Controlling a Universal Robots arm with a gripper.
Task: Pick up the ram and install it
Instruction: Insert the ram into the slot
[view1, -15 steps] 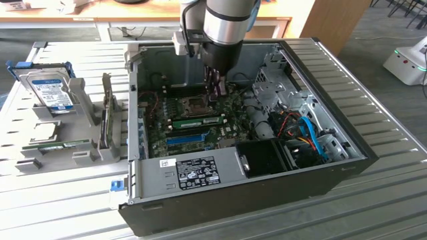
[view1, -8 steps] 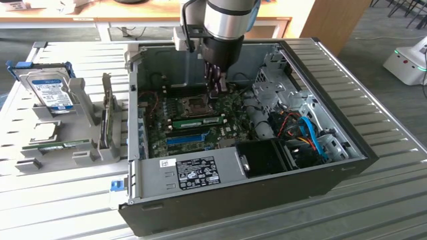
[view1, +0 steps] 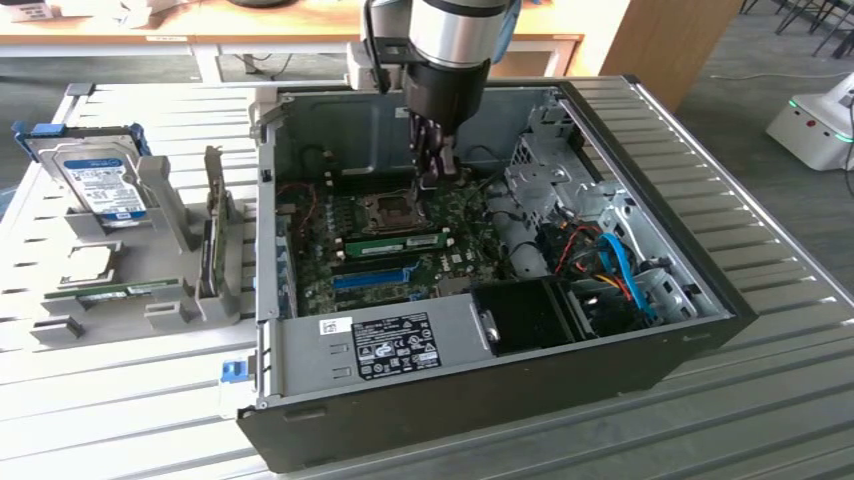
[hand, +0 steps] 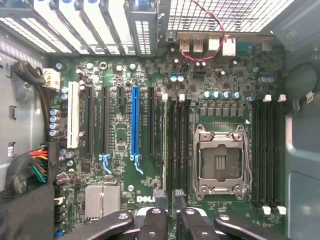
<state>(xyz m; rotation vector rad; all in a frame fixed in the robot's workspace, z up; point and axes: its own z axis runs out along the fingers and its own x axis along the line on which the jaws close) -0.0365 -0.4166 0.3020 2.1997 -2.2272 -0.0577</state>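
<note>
Inside the open case (view1: 467, 405), my gripper (view1: 434, 178) hangs over the motherboard (view1: 461, 255). Its fingers (hand: 160, 194) are parted only narrowly, with nothing between them, and I cannot see them touching anything. The ram (view1: 396, 243) stands on edge in a slot on the board, between the CPU socket (view1: 394, 208) and the blue slot (view1: 374, 276). In the wrist view it shows edge-on as a thin pale line, its near end just beside the fingertips. A hard drive (view1: 107, 185) sits outside the case, at the exterior view's left.
</note>
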